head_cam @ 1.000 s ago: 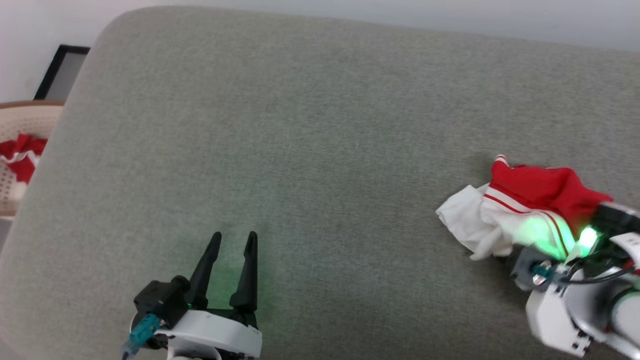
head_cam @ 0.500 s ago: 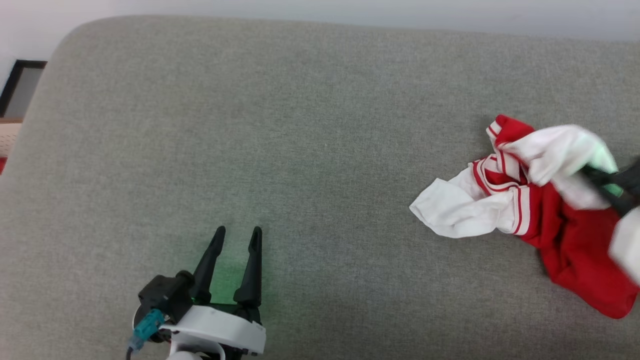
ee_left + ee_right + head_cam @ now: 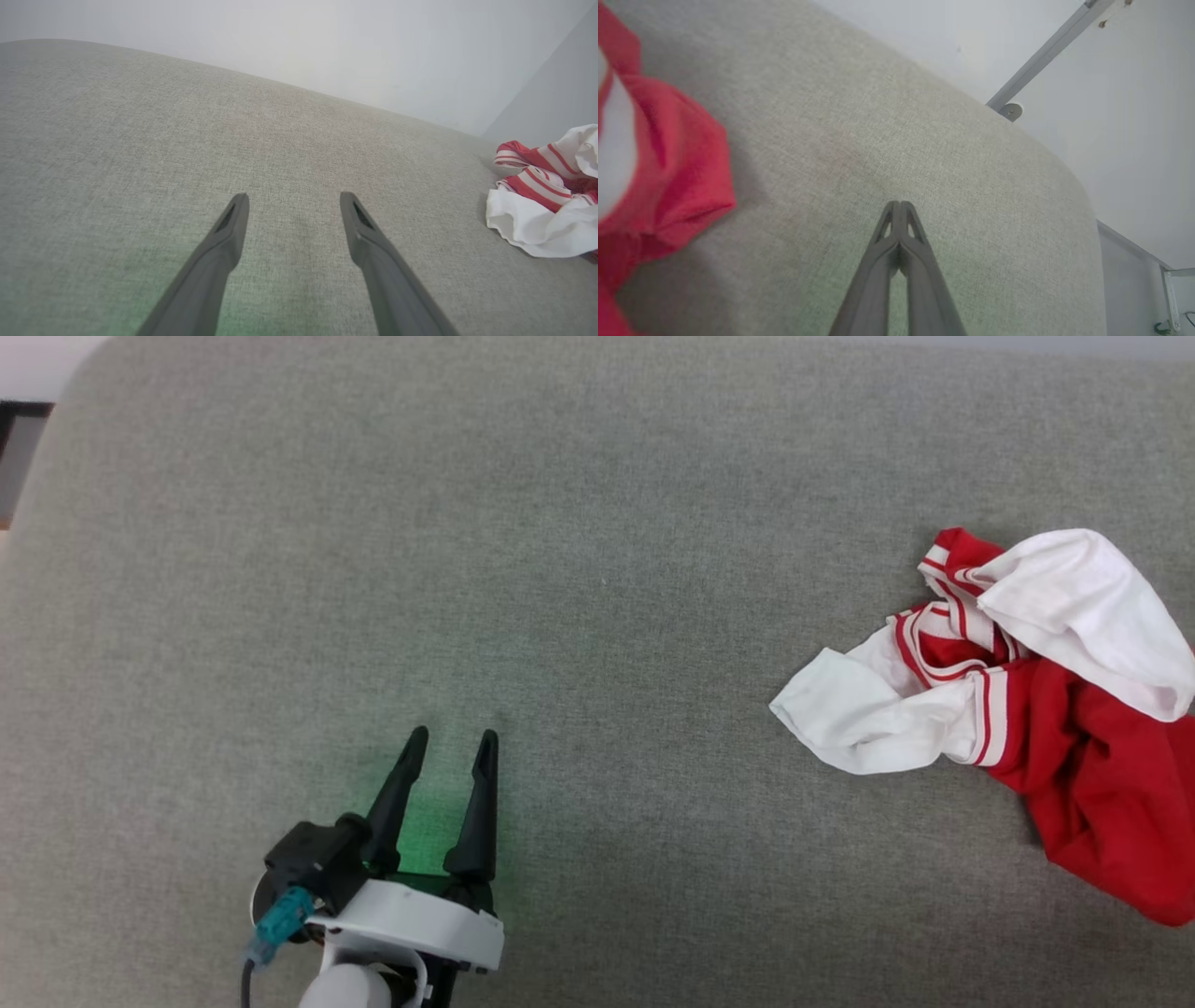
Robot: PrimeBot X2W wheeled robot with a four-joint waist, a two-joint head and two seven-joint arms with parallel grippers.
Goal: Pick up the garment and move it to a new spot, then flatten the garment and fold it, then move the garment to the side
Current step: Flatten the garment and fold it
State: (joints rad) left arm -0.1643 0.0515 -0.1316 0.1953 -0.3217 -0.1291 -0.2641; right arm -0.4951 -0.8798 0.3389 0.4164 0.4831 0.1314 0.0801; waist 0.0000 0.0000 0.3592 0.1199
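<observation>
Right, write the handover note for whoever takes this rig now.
Red-and-white T-shirt: a crumpled heap at the right side of the grey cushion, held by neither gripper.
Left gripper: open, empty, over bare cushion well to the left of the heap.
Right gripper: shut, empty, over the cushion beside the shirt's red cloth.
Done: at most the move to a new spot. It is neither flattened nor folded.
Left: flatten it, fold it, move it aside.

The garment [image 3: 1018,709] lies crumpled, well apart from the left gripper [image 3: 453,751].
</observation>
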